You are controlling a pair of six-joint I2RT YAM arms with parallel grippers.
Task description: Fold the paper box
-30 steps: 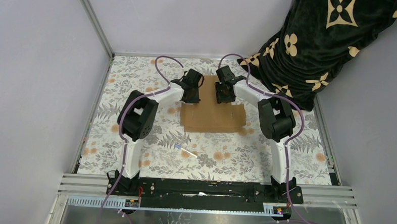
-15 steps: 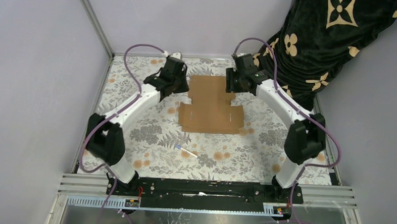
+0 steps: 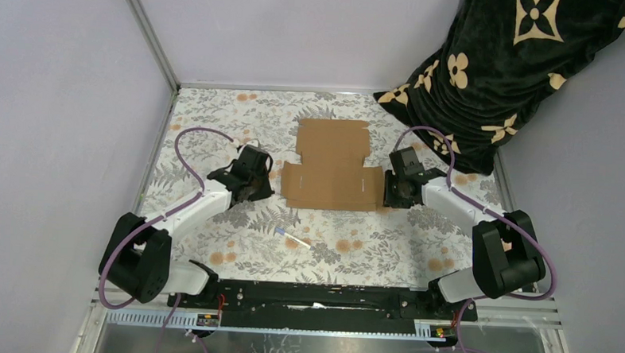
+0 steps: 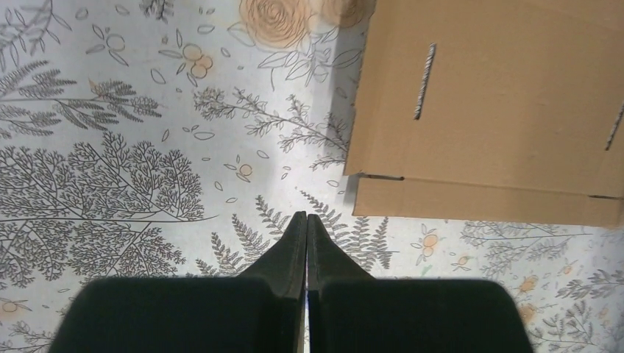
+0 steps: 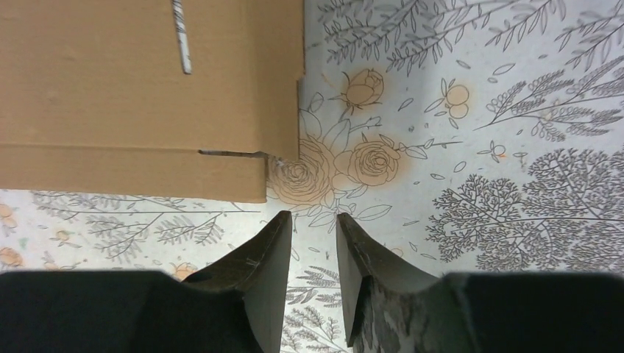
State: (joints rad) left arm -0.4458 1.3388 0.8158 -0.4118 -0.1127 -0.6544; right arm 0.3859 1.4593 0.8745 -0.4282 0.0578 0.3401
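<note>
The paper box (image 3: 332, 165) is a flat brown die-cut sheet with slits, lying unfolded on the floral table cover. My left gripper (image 3: 256, 184) sits low just off the sheet's near left corner. In the left wrist view its jaws (image 4: 306, 217) are shut with nothing between them, and the sheet (image 4: 500, 110) lies ahead to the right. My right gripper (image 3: 391, 188) rests by the near right corner. Its jaws (image 5: 314, 215) stand slightly open and empty over the cover, with the sheet's corner (image 5: 140, 95) ahead to the left.
A small white pen-like stick (image 3: 293, 238) lies on the cover nearer the arm bases. A black cloth with tan flower marks (image 3: 505, 65) hangs at the back right. Grey walls close the left, back and right sides.
Both arms have drawn back from the sheet's far flap to its near corners. The left jaws have closed and the right jaws have narrowed. The sheet now lies flat, untouched.
</note>
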